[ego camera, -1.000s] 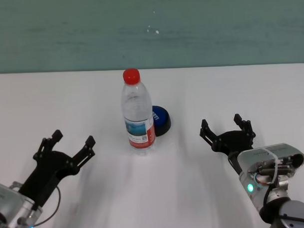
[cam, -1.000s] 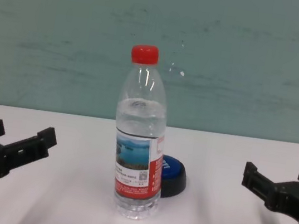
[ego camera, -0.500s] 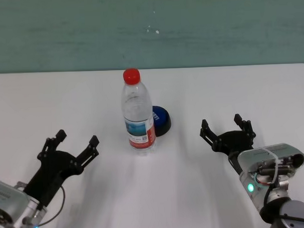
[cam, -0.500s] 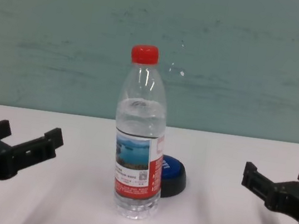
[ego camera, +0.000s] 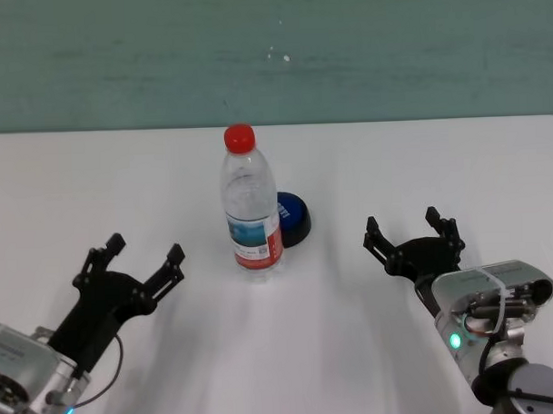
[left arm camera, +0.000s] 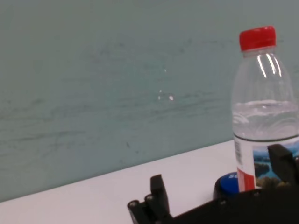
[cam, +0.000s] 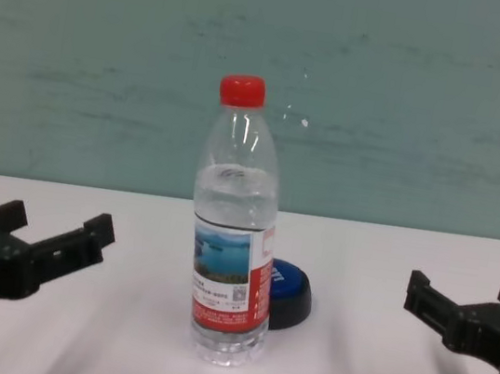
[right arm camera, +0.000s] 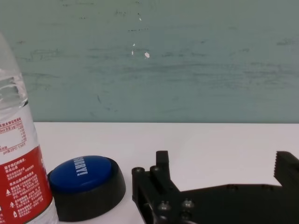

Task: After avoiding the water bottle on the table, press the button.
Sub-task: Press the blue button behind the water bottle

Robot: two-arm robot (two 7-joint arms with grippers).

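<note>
The water bottle (ego camera: 252, 217) stands upright at the middle of the white table (ego camera: 291, 352), red cap on top. The blue button (ego camera: 295, 217) sits right behind it and slightly to the right, partly hidden by the bottle. My left gripper (ego camera: 144, 250) is open and empty, low over the table to the left of the bottle and nearer to me. My right gripper (ego camera: 406, 225) is open and empty to the right of the button. The right wrist view shows the button (right arm camera: 86, 179) unobstructed beside the bottle (right arm camera: 18, 177). The left wrist view shows the bottle (left arm camera: 264, 116) in front of the button (left arm camera: 229, 184).
A teal wall (ego camera: 271, 53) runs along the table's far edge. Bare white tabletop lies on both sides of the bottle and between the right gripper and the button.
My left gripper has moved forward and to the right, closer to the bottle, still open. The right gripper, bottle and button have not moved.
</note>
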